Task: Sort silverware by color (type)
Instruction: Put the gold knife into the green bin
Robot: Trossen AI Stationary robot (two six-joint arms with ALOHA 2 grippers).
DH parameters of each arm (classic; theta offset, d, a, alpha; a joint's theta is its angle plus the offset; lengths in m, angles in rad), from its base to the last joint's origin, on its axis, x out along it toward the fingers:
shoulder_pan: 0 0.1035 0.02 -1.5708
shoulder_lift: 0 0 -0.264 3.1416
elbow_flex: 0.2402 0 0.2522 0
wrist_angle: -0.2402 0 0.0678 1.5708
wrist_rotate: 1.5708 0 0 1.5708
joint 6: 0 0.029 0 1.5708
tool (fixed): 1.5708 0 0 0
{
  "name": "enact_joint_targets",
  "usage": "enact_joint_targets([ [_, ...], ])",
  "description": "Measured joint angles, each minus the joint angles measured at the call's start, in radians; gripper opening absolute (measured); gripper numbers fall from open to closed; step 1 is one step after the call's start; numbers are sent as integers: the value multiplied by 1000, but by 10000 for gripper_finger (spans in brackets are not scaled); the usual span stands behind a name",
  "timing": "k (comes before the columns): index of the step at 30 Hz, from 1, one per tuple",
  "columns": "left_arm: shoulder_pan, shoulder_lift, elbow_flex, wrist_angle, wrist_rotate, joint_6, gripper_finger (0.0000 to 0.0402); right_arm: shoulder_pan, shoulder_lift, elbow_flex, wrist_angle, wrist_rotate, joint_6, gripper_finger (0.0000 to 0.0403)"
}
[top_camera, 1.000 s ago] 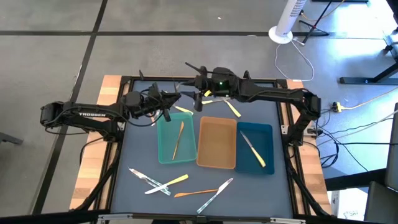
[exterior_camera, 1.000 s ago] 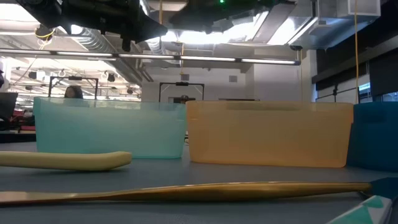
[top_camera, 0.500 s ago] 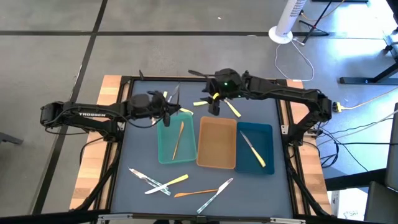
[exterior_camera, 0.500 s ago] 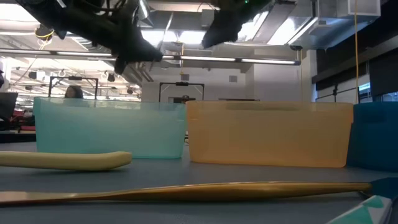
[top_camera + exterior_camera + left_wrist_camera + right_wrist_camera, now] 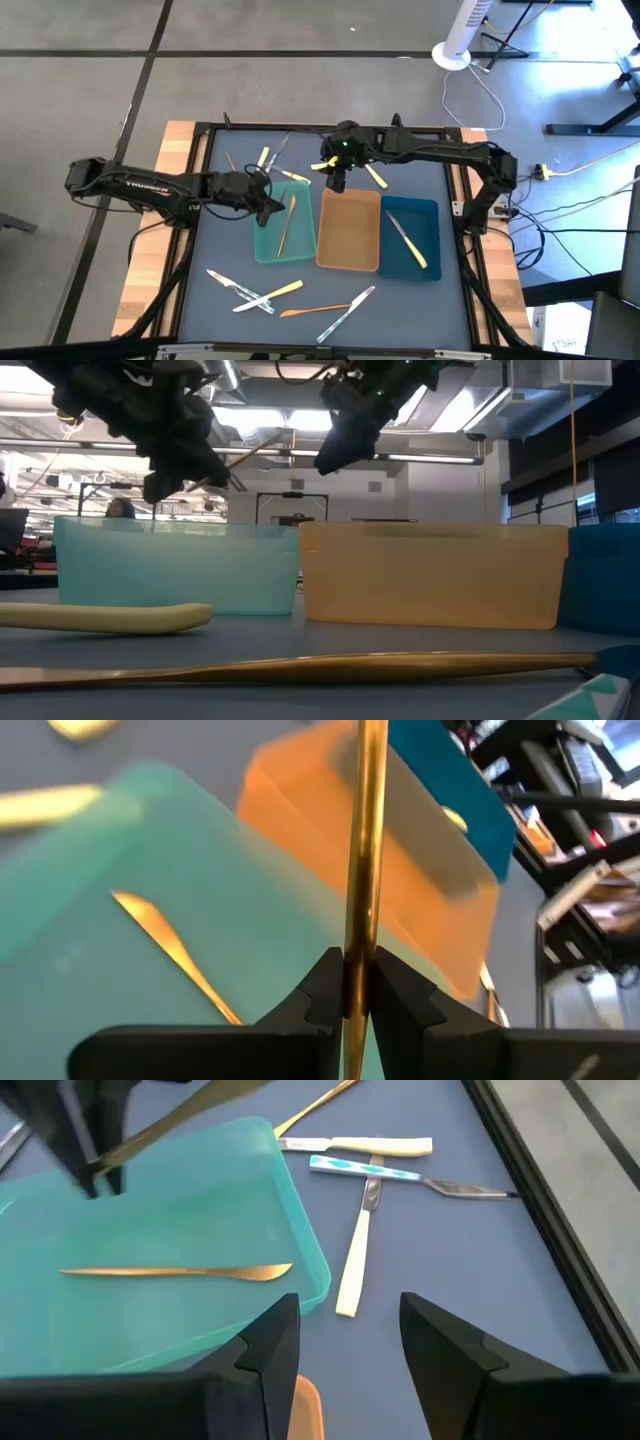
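Observation:
My left gripper [image 5: 265, 200] [image 5: 357, 995] hangs over the far left corner of the teal tray [image 5: 283, 228] and is shut on a slim gold utensil [image 5: 366, 840]. Another gold utensil [image 5: 286, 222] [image 5: 175, 1272] lies flat on the teal tray's floor. My right gripper [image 5: 337, 182] [image 5: 350, 1365] is open and empty above the far edge of the tan tray [image 5: 348, 230], near its left corner. A yellow-handled utensil [image 5: 408, 240] lies in the dark-blue tray [image 5: 425, 215]. Loose utensils lie on the mat along the far side [image 5: 375, 177] and the near side [image 5: 275, 292]. My left gripper pinches the gold utensil's shaft [image 5: 358, 965] between its two fingers, which lie across it. The utensil is lifted clear. It slants away from the fingers above the teal tray, as the right wrist view shows [image 5: 185, 1115].
The three trays stand side by side in the middle of the mat. Yellow-handled, silver and gold utensils [image 5: 385, 1147] [image 5: 315, 310] are scattered between the trays and the table's near edge; more lie by the far edge [image 5: 265, 158]. Black frame rails [image 5: 470, 200] border the mat.
My left gripper has carried the gold utensil toward the near edge and down, from behind the teal tray to over its far left corner. My right gripper has swung a little to the right and come lower, staying near the trays' far ends.

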Motion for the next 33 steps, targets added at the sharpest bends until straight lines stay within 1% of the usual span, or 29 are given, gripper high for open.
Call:
enact_joint_targets([
  [7,-110,25,0,-65,-38,-143,30,0,3,0,38,-1,0,161],
  [12,-204,93,0,-82,-46,-252,34,0,3,0,57,-1,0,161],
  [16,-252,155,0,-82,-46,-326,35,0,3,0,60,-1,0,161],
  [20,-266,210,0,-81,-47,-381,35,0,3,0,60,-1,0,161],
  [27,-263,291,4,-73,-63,-417,36,0,3,0,60,-1,0,161],
  [33,-258,326,6,-66,-52,-442,36,0,3,0,64,-1,0,161],
])
